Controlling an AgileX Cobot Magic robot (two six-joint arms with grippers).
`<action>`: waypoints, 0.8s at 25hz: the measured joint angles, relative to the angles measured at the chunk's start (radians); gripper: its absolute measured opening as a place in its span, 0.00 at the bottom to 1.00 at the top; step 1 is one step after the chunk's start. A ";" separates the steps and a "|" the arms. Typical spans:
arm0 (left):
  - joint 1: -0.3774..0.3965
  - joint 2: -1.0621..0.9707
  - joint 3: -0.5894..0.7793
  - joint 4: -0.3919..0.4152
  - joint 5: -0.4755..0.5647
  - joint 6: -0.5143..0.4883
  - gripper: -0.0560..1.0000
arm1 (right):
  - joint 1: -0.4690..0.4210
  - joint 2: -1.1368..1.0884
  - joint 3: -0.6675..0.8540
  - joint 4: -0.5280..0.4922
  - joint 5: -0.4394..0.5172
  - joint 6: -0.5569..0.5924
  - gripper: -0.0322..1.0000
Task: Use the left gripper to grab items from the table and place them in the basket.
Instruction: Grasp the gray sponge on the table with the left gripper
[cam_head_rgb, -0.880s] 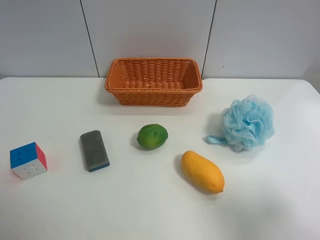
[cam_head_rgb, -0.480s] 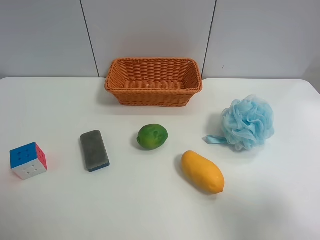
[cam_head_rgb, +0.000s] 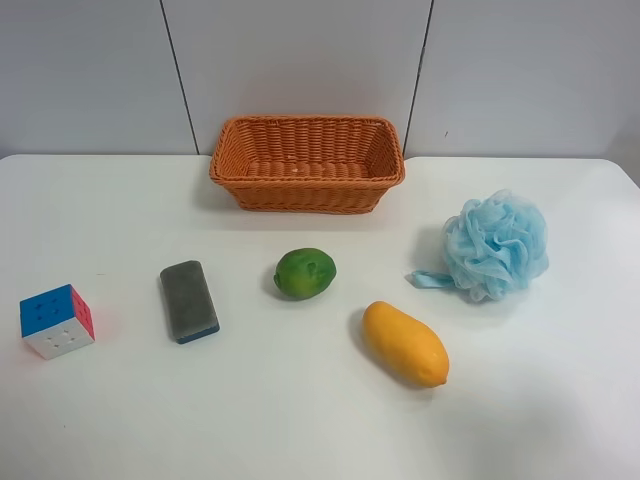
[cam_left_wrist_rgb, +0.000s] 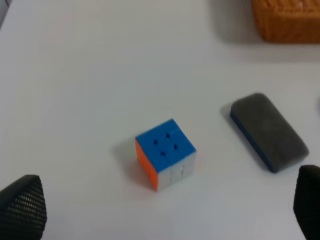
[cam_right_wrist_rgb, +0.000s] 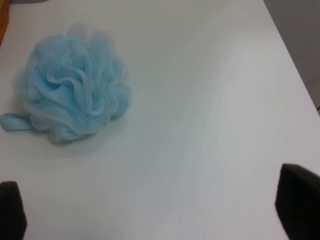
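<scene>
The orange-brown wicker basket (cam_head_rgb: 307, 162) stands at the back of the white table (cam_head_rgb: 130, 410), with nothing showing inside. In front of it lie the puzzle cube (cam_head_rgb: 56, 320), the grey eraser block with blue base (cam_head_rgb: 189, 300), the green round fruit (cam_head_rgb: 305, 273), the orange mango (cam_head_rgb: 404, 343) and the light-blue bath puff (cam_head_rgb: 495, 245). No arm shows in the exterior high view. My left gripper (cam_left_wrist_rgb: 165, 210) is open above the table, the cube (cam_left_wrist_rgb: 165, 152) between its fingertips, the eraser (cam_left_wrist_rgb: 268, 131) to one side. My right gripper (cam_right_wrist_rgb: 155, 210) is open and empty near the puff (cam_right_wrist_rgb: 72, 82).
A grey panelled wall (cam_head_rgb: 300, 60) rises behind the table. The basket's corner (cam_left_wrist_rgb: 287, 20) shows in the left wrist view. The table's edge (cam_right_wrist_rgb: 292, 60) runs beside the right gripper, with dark floor beyond it.
</scene>
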 joint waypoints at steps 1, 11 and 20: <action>0.000 0.032 -0.031 0.007 0.000 -0.013 0.99 | 0.000 0.000 0.000 0.000 0.000 0.000 0.99; 0.000 0.604 -0.316 0.010 0.037 -0.034 0.99 | 0.000 0.000 0.000 0.000 0.000 0.000 0.99; -0.032 0.996 -0.366 -0.121 -0.081 -0.050 0.99 | 0.000 0.000 0.000 0.000 0.000 0.000 0.99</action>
